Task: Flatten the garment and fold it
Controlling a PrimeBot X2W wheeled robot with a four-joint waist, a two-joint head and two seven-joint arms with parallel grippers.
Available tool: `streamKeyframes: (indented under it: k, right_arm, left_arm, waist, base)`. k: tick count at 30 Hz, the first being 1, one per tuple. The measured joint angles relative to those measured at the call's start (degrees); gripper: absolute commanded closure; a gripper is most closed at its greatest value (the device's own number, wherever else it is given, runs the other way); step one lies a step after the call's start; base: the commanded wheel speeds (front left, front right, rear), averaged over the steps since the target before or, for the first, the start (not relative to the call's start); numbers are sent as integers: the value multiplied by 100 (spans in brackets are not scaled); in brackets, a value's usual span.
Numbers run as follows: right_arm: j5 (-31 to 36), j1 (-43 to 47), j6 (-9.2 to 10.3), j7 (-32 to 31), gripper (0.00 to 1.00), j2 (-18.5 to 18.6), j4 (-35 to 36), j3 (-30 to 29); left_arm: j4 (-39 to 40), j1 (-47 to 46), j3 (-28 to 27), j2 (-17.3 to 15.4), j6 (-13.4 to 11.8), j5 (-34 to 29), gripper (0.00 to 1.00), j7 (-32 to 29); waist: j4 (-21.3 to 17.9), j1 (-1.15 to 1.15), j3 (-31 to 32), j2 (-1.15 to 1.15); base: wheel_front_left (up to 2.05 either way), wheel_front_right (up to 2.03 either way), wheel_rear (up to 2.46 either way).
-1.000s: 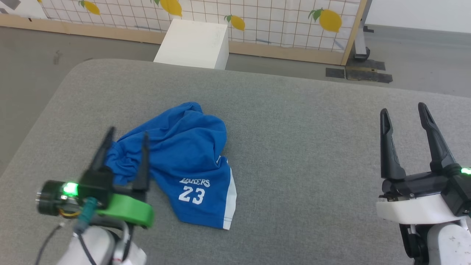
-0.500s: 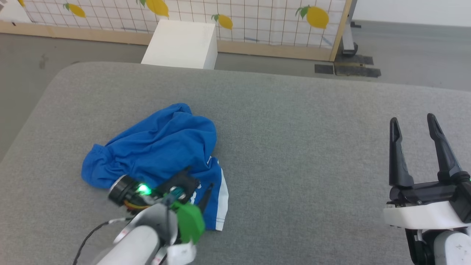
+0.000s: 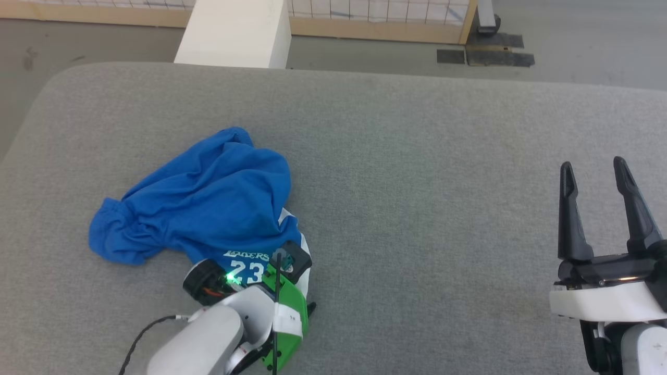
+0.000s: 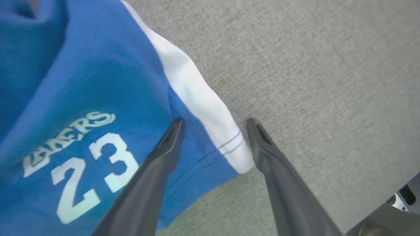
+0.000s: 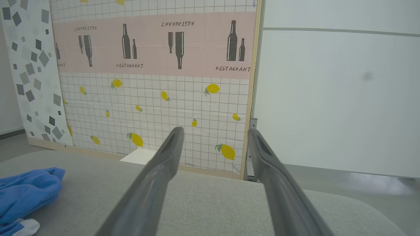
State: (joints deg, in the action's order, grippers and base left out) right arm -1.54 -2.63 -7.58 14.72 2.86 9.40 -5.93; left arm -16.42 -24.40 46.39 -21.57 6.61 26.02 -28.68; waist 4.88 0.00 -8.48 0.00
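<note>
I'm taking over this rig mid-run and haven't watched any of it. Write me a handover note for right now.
Left tool: open, low at the garment, straddling its near hem corner. One finger is over the blue cloth beside the "23", the other over the grey cushion just past the white stripe. Nothing gripped.
Right tool: open, empty, well off to the right of the garment.
Garment: bunched in a heap on the cushion's left half, print facing up.
Done: nothing flattened or folded.
Left: close on that corner, probably spread the cloth flat with both tools, then fold.
</note>
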Motion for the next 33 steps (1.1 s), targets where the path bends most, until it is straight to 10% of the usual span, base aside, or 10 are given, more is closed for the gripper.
streamKeyframes:
  k: [6, 8, 19, 33]
  right_arm:
    - [-11, -124, 0, 0, 0, 0, -10, 9]
    - [-35, -125, 0, 0, 0, -1, -23, 14]
    - [-67, -119, 0, 0, 0, 0, -57, -126]
    - [-204, -253, 0, 0, 0, 0, -57, -437]
  left_arm:
    - [-426, -472, 453, -79, 98, 67, 0, -47]
    - [-490, -561, 608, -101, 99, 143, 100, 26]
    - [252, -1110, 678, -286, 83, 320, 100, 1256]
    - [-627, -2061, 1724, 1316, 87, 578, 100, 2054]
  waist:
    - [-106, 0, -173, 0]
    - [-163, 0, -197, 0]
    - [-441, 0, -53, 0]
    - [-1245, 0, -337, 0]
  base:
    - [0, 0, 0]
    - [0, 0, 0]
    - [0, 0, 0]
    - [0, 0, 0]
